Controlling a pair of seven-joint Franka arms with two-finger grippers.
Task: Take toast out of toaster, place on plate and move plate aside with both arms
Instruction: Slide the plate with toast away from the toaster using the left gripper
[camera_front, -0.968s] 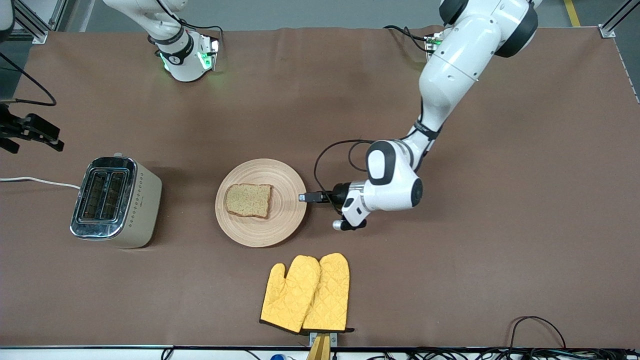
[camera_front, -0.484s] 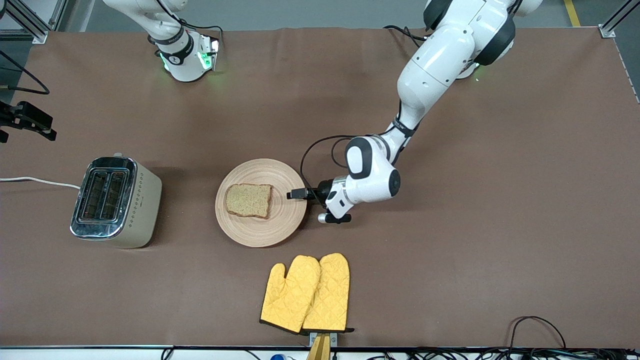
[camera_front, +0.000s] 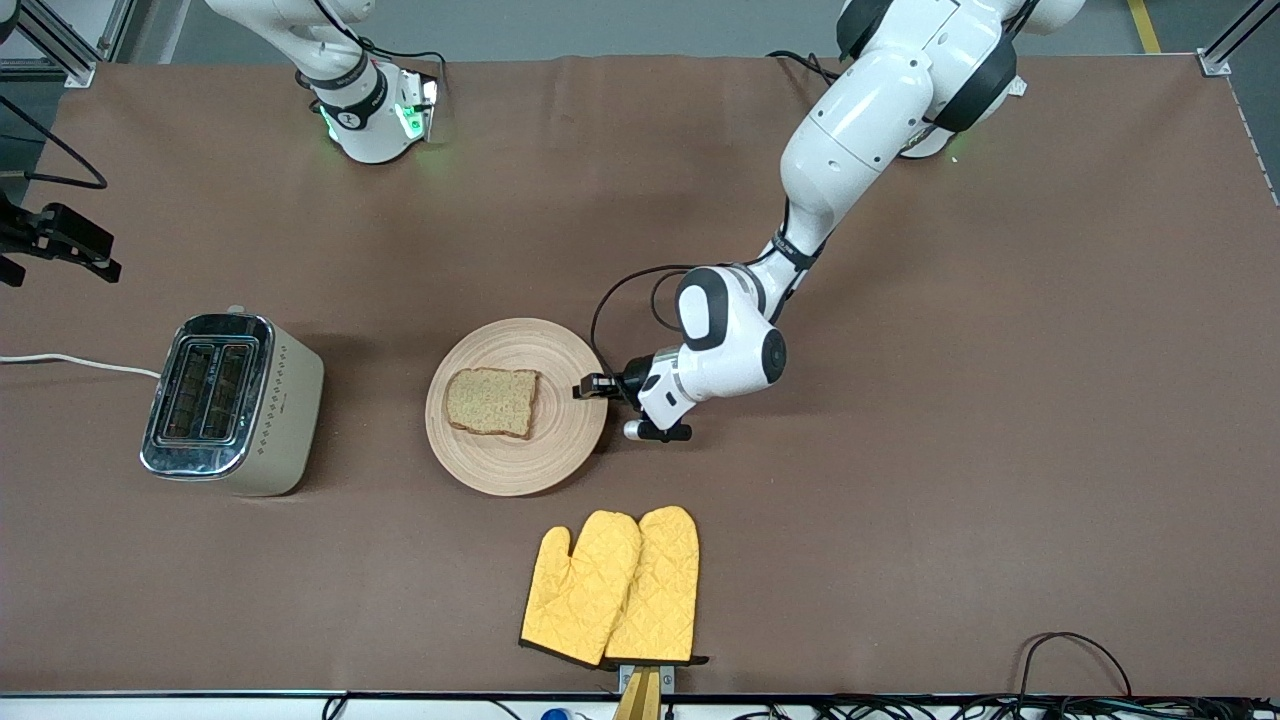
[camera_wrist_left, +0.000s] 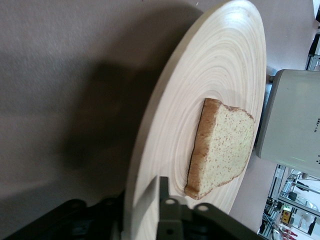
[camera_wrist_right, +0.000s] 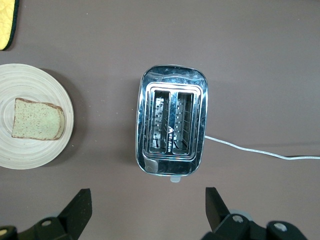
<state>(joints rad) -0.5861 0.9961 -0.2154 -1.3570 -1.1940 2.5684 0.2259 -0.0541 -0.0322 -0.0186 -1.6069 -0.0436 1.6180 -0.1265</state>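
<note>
The toast (camera_front: 490, 402) lies flat on the round wooden plate (camera_front: 520, 460) at mid table. My left gripper (camera_front: 585, 388) is at the plate's rim on the side toward the left arm's end, shut on the plate. In the left wrist view one finger (camera_wrist_left: 163, 192) lies on the plate (camera_wrist_left: 200, 75) close to the toast (camera_wrist_left: 222, 145), and the other is under the rim. My right gripper (camera_front: 60, 250) hangs open and empty over the table at the right arm's end, above the toaster. Its view shows the plate (camera_wrist_right: 25, 150) and toast (camera_wrist_right: 37, 126).
A steel and beige toaster (camera_front: 230, 403) stands beside the plate toward the right arm's end, slots up (camera_wrist_right: 171, 125), with a white cord (camera_front: 70, 362). A pair of yellow oven mitts (camera_front: 615, 585) lies nearer the front camera than the plate.
My left gripper has moved in from beside the plate onto its rim. The plate with the toast has shifted slightly toward the toaster. The right gripper has barely moved.
</note>
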